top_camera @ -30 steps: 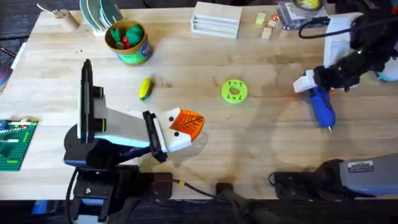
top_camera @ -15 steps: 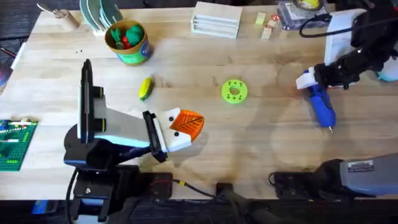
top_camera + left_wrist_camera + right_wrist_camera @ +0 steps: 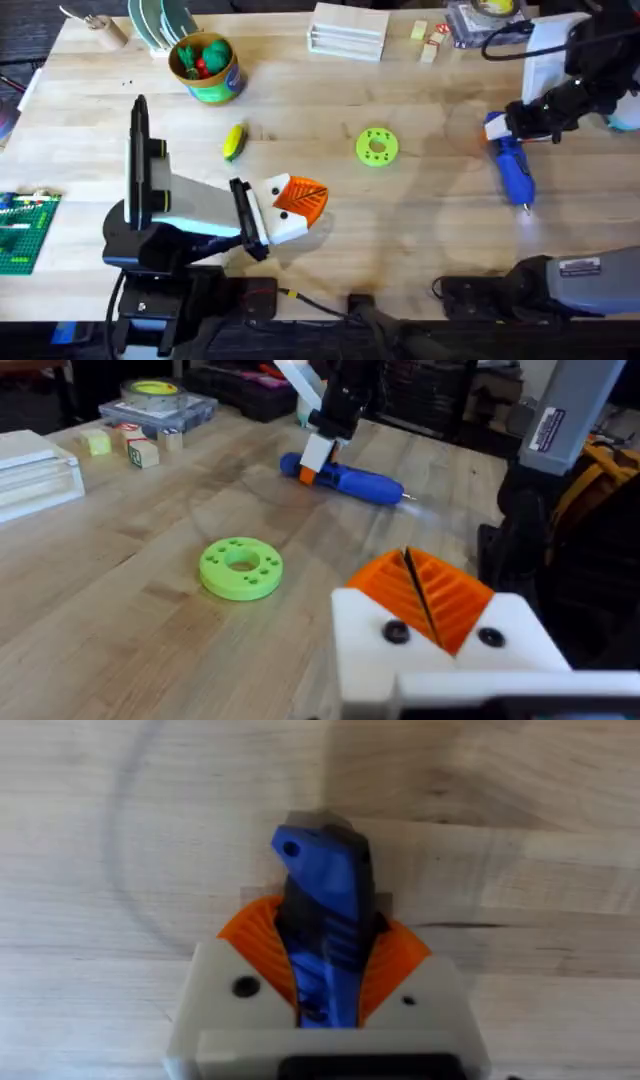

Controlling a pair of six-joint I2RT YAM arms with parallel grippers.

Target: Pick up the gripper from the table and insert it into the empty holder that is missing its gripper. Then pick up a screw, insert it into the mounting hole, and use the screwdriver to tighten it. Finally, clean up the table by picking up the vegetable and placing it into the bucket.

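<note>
Overhead, your right pincer [image 3: 512,125] pinches the screwdriver [image 3: 515,170] by its handle end at the desk's [image 3: 420,230] right side; your left pincer [image 3: 297,200] sits pressed together near the front, vegetable [image 3: 233,142] just beyond.

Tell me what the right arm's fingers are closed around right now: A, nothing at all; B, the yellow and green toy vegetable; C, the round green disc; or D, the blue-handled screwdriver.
D: in the right wrist view the orange pads of the right gripper press on both sides of the blue handle of the screwdriver, and the overhead view shows the tool at that arm's tip.
</note>
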